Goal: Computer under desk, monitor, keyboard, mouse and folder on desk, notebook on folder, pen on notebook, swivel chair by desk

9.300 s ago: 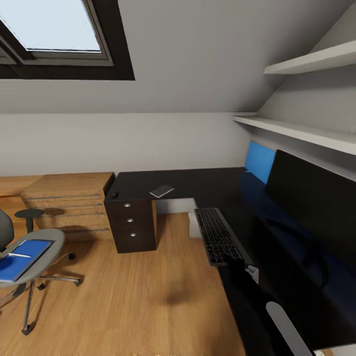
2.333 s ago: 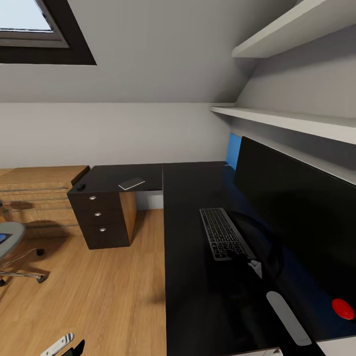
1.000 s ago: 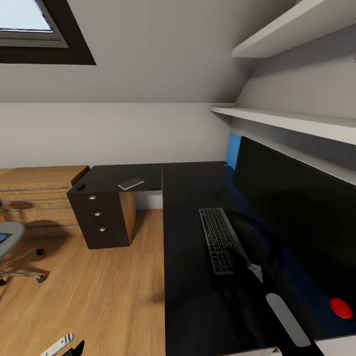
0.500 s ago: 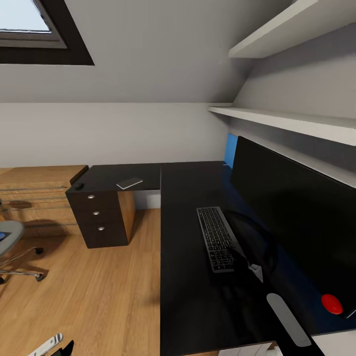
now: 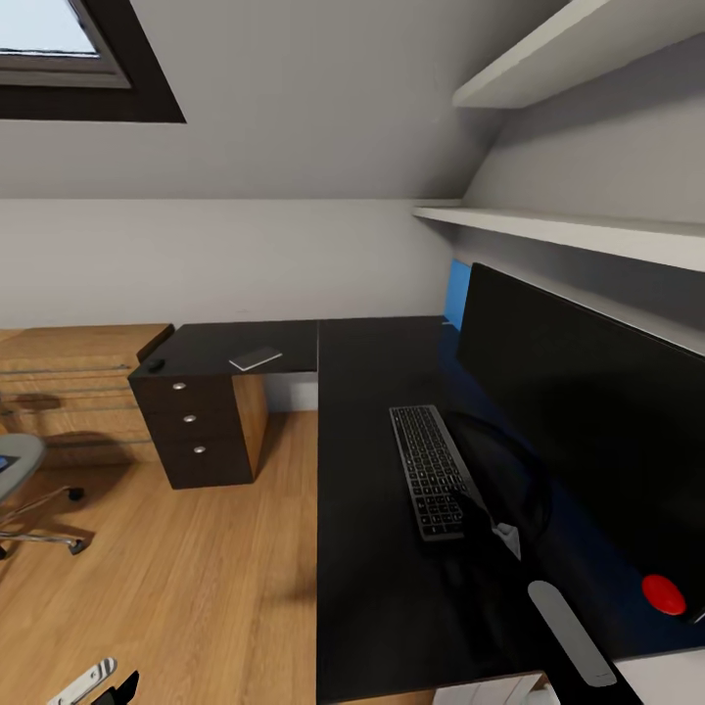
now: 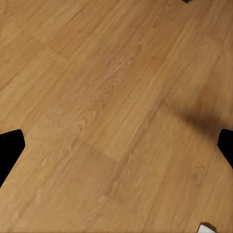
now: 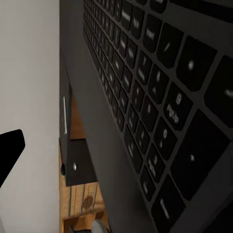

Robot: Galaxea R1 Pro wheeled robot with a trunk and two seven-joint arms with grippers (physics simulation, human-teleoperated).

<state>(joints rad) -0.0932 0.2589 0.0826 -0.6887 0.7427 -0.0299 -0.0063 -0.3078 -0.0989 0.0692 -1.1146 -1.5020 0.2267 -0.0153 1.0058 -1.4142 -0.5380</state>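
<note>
**Keyboard on the surface, beside the monitor**

The right gripper point(image 5: 487, 524) is dark against the black surface point(image 5: 382, 607); whether it grasps the keyboard point(image 5: 428, 470) cannot be told. The left gripper point(image 6: 116, 145) hangs released over wood floor point(image 5: 196, 578). The swivel chair point(image 5: 24, 490) is cut off at the frame edge. The glossy monitor point(image 5: 578, 411) stands just beside the keyboard. The small mouse point(image 5: 155, 365) and a flat notebook point(image 5: 256, 357) lie on the far wing.

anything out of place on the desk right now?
Mostly tidy. The keyboard lies flat on the desk beside the monitor, though slightly skewed to its screen. The mouse sits far off at the opposite end, above the drawer unit, near the notebook. Nothing is spilled or damaged.
</note>
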